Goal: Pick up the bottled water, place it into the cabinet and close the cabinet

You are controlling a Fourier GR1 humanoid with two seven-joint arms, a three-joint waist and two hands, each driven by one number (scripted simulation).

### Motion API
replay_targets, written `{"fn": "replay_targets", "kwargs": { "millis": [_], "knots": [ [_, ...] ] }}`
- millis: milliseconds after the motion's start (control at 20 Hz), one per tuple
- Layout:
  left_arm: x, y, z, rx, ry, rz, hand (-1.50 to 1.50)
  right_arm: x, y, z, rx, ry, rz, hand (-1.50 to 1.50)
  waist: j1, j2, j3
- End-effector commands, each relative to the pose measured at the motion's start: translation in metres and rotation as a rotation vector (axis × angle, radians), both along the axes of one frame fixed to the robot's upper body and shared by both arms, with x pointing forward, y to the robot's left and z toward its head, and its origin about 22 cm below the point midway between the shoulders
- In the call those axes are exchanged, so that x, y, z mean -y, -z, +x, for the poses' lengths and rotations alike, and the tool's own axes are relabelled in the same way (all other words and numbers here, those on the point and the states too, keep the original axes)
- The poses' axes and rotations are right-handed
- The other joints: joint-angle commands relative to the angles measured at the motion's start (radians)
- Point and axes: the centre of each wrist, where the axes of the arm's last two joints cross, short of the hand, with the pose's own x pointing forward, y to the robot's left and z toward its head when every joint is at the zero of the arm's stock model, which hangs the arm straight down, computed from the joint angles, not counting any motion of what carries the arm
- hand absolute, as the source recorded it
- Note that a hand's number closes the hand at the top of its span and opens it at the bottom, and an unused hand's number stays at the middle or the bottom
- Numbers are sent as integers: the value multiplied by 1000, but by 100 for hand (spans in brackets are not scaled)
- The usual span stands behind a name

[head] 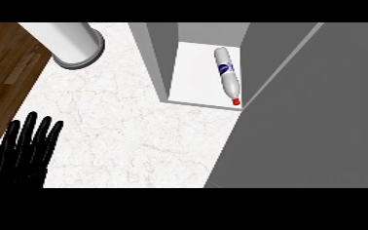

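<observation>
The bottled water [227, 74], white with a blue label and a red cap, lies on its side on the white floor of the grey cabinet [161, 58], its cap pointing toward the cabinet's front edge. The cabinet's grey door [302, 122] stands partly swung across the right of the view and leaves the opening uncovered. My left hand [27, 148] shows at the lower left edge, fingers straight and pointing up, holding nothing, far from the bottle. My right hand does not show.
A white cylindrical canister [68, 41] with a grey base stands at the back left on the marble counter [137, 136]. Dark wooden floor [16, 63] lies beyond the counter's left edge.
</observation>
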Motion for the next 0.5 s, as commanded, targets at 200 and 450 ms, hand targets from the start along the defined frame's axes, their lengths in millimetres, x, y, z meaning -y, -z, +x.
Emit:
{"fn": "replay_targets", "kwargs": {
  "millis": [200, 450],
  "knots": [
    [-3, -6, 4, 30, 51, 0, -150, -48, 36, 12, -372, -152, 98, 150, 69, 35, -1],
    [-13, -9, 5, 28, 45, 28, -150, -38, 37, 29, -454, -95, 187, 150, 62, 23, 2]
  ]
}}
